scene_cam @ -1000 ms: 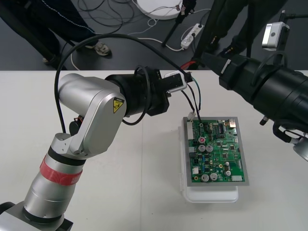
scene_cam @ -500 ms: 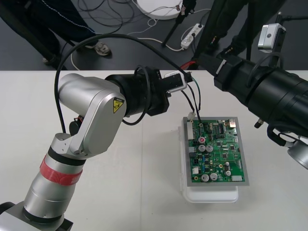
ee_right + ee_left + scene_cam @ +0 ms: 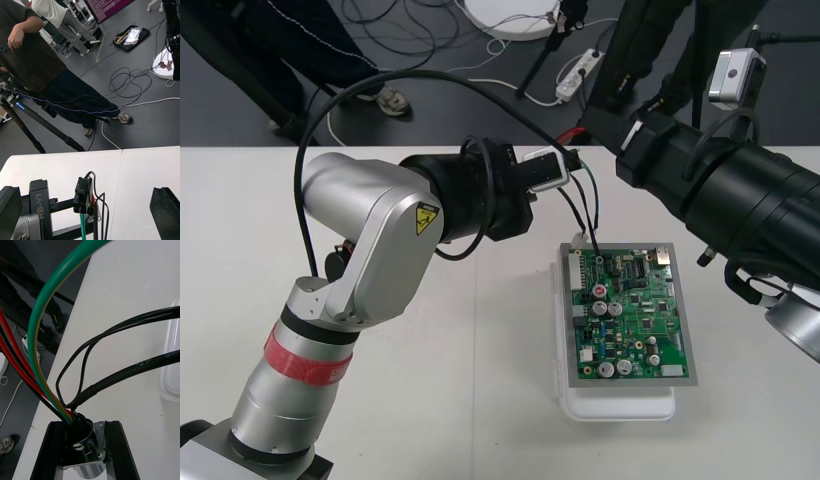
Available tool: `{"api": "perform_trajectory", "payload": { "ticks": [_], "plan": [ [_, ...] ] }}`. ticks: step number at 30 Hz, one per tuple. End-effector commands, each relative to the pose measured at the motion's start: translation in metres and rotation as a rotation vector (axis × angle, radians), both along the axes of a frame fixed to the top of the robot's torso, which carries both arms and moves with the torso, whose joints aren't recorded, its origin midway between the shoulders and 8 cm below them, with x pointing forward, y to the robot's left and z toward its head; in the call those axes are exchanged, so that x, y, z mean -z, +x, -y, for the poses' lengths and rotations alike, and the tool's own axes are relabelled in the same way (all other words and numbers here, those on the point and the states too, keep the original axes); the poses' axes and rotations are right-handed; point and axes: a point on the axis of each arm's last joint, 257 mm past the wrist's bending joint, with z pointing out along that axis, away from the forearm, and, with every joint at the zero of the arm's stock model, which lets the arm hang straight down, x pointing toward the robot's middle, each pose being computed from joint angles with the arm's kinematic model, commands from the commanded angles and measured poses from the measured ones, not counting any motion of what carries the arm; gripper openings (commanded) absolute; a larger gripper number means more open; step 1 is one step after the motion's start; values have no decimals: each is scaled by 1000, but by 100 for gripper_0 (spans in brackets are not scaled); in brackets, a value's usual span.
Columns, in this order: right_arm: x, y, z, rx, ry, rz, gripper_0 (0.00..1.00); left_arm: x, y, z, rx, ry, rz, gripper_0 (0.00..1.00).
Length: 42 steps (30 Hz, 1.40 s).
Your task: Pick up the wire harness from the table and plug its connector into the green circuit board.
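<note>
My left gripper (image 3: 568, 163) hovers just beyond the far left corner of the green circuit board (image 3: 635, 310), which rests on its white base (image 3: 620, 405). It is shut on the harness's round metal socket (image 3: 87, 444), the flange sitting between its black fingers (image 3: 48, 450). Red, green and black wires (image 3: 41, 333) loop out of the socket. Two black wires (image 3: 588, 205) drop to the board's far left corner; whether the plug is seated there I cannot tell. My right gripper (image 3: 87, 205) is open, its fingers wide apart, right behind the held end of the harness (image 3: 83, 194).
Beyond the table's far edge the dark floor carries loose cables, a white power strip (image 3: 580, 68) and tripod legs. The left arm's big silver links (image 3: 370, 250) cover the table's middle left. Bare table (image 3: 480, 410) lies in front of the board.
The right arm has slid leftwards, bringing its gripper closer to the left gripper and the held harness. The left arm, the harness and the board have stayed where they were.
</note>
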Motion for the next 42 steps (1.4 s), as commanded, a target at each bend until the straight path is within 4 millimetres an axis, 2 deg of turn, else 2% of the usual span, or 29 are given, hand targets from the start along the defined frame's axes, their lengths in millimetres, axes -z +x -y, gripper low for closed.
{"api": "perform_trajectory", "payload": {
  "ticks": [1,6,21,42],
  "plan": [
    [-12,-1,0,4,-10,43,100,-21,-7,13,3,-61,15,0],
    [-8,5,4,20,-8,38,100,-21,-7,13,3,-62,14,1],
    [-8,5,-7,12,35,32,100,-20,-7,13,-6,-72,0,0],
    [6,19,0,47,44,10,100,-23,-8,15,-16,-101,-10,0]
  ]
}}
